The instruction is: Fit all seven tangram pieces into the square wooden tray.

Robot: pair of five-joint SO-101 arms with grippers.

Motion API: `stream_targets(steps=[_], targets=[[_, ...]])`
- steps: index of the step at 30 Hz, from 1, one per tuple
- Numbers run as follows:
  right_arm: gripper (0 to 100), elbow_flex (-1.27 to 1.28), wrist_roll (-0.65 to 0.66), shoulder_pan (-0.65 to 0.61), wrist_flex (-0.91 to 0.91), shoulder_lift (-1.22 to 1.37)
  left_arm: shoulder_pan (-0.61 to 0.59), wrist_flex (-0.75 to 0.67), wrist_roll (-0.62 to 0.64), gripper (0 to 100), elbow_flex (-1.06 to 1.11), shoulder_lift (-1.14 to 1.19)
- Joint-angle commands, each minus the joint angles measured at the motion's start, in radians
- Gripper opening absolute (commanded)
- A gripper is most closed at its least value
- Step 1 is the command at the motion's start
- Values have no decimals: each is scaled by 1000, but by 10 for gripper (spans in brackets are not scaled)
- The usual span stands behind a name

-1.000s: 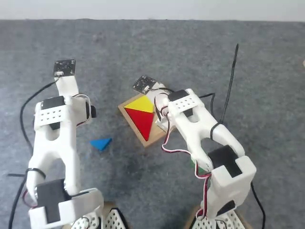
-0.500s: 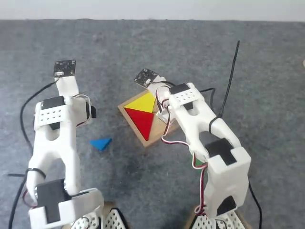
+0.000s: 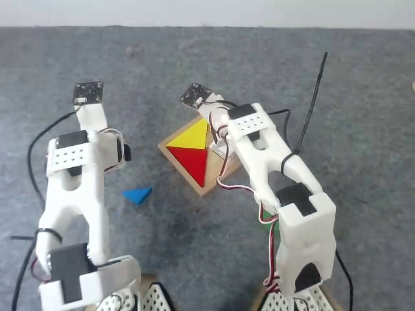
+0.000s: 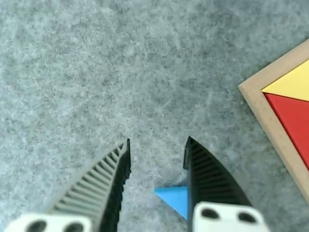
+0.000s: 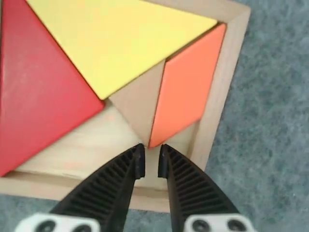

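The job is just over half done. The tray (image 5: 231, 72) sits on the grey counter (image 3: 324, 84), turned corner-on to the arms, and four pieces lie in it. A yellow triangle (image 5: 116, 43) and a red triangle (image 5: 38, 96) sit edge to edge and fill about half the square. An orange piece (image 5: 186, 92) lies along one wall, and its short end touches the yellow. Between the orange and the red there is a tan triangle, and a strip of bare wood along the near wall. By the count of seven, three pieces are left to place. One of them, a blue triangle (image 3: 137, 194), lies flat on the counter, well apart from the tray and on the left arm's side.

The right arm stretches forward over the tray. The right hand (image 5: 150, 147) points down at the bare wood, with its tips just at the orange piece's near corner. Its jaws are almost pressed together, with a thin gap and nothing in it (a nudging pose, it seems, more than a grasp).

The left arm hangs over open counter. The left hand (image 4: 158, 141) is spread and empty, and the blue triangle peeks out just behind one finger (image 4: 207, 179), in the gap between the two.
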Motion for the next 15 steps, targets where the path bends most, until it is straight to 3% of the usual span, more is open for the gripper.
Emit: stream_targets(steps=[1,9,15], targets=[[80,-52,6,4,74,-157,6,6,9,181,-8,-51],[80,44,17,53,464,-512,6,5,9,181,-8,-51],[80,588,109,120,407,-773,8,5,9,181,-8,-51]])
